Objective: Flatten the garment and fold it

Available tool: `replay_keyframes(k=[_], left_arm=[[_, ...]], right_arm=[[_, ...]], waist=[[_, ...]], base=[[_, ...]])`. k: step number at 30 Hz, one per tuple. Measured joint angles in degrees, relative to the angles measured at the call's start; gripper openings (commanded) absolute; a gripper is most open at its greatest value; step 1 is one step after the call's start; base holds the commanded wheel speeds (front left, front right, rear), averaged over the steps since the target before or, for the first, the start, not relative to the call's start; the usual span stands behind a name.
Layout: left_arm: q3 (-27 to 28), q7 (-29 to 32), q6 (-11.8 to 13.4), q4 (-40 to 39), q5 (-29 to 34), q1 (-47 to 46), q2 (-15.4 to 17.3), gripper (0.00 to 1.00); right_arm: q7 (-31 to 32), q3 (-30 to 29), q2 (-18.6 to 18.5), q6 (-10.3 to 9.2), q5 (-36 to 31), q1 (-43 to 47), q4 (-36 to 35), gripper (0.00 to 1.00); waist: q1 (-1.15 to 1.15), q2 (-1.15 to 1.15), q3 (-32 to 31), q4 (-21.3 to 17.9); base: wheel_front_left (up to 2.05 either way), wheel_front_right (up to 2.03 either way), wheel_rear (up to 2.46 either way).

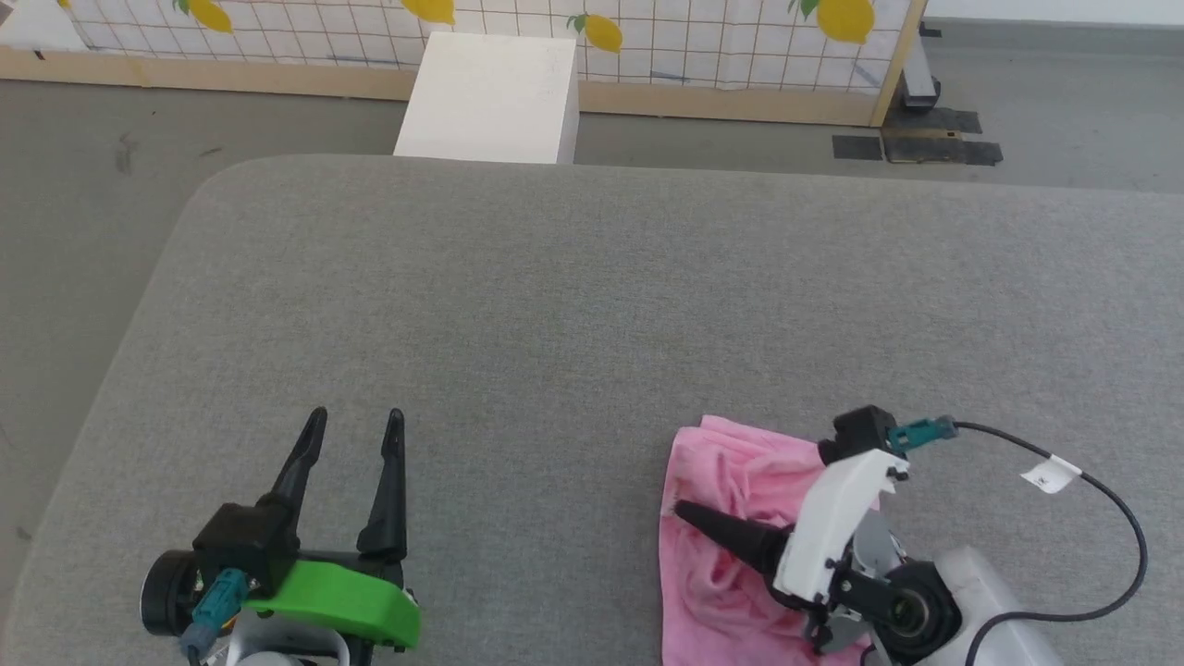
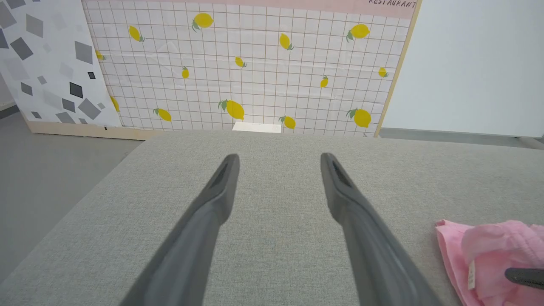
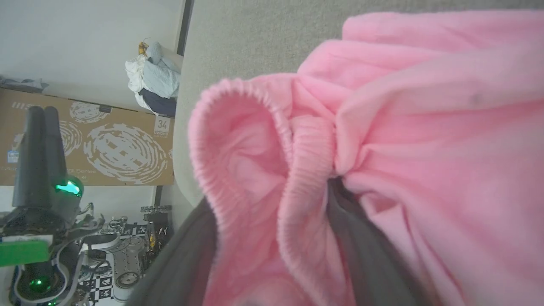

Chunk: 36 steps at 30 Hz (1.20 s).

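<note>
Right wrist view: pink garment point(image 3: 425, 127) bunched between spread, unclamped fingers point(image 3: 365, 255) of right gripper point(image 3: 270, 197); left gripper point(image 1: 357, 416), also spread wide, well apart over gray surface point(image 1: 592, 305).

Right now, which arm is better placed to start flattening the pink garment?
Right, likely: the right gripper is in the garment, cloth bunched between its open fingers. The left gripper, also open, sits apart from it.

Grey fabric-covered surface point(image 1: 592, 305), crumpled pink garment point(image 1: 721, 481) at its near right
</note>
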Motion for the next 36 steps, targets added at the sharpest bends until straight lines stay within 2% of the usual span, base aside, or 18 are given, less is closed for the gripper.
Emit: replay_keyframes(k=[6, 13, 18, 22, 26, 30, 36], left_arm=[[-0.11, -0.19, -0.07, 0.47, 0.0, -0.04, -0.47, 1.0], [-0.14, -0.48, -0.09, 0.71, 0.0, -0.09, -0.57, 1.0], [0.04, -0.49, -0.09, 0.86, 0.0, -0.09, -0.56, 1.0], [0.36, -0.49, 0.01, 0.86, 0.0, -0.08, -0.52, 1.0], [1.38, -0.51, 0.58, 0.75, 0.0, -0.05, -0.43, 1.0], [2.34, -0.67, 0.91, 0.73, 0.0, 0.1, -0.25, 1.0], [3.56, -0.68, 1.08, 1.19, 0.0, 0.83, -0.23, 1.0]], right_arm=[[-2.48, 4.77, -0.36, 0.0, -5.7, 0.03, -6.61, 1.0], [-7.01, 11.14, -4.22, 0.0, -16.8, 0.09, -14.23, 1.0], [-15.58, 11.54, -7.03, 0.0, -26.15, 0.14, -19.14, 1.0], [-23.81, 8.08, -8.01, 0.0, -34.62, 1.38, -21.6, 1.0], [-32.49, 0.15, -7.81, 0.0, -40.44, 5.15, -22.99, 1.0], [-35.32, -6.82, -6.8, 0.0, -41.64, 8.18, -23.83, 1.0], [-35.89, -15.03, -5.36, 0.0, -42.5, 12.21, -27.38, 1.0]], waist=[[0.0, 0.0, -0.33, -0.96], [0.0, 0.0, -0.87, -1.46], [0.0, 0.0, -1.2, -1.83], [0.0, 0.0, -1.65, -2.39], [0.0, 0.0, -2.11, -3.24], [0.0, 0.0, -2.5, -4.01], [0.0, 0.0, -3.41, -5.01]], base=[[0.0, 0.0, 0.0], [0.0, 0.0, 0.0], [0.0, 0.0, 0.0], [0.0, 0.0, 0.0], [0.0, 0.0, 0.0], [0.0, 0.0, 0.0], [0.0, 0.0, 0.0]])
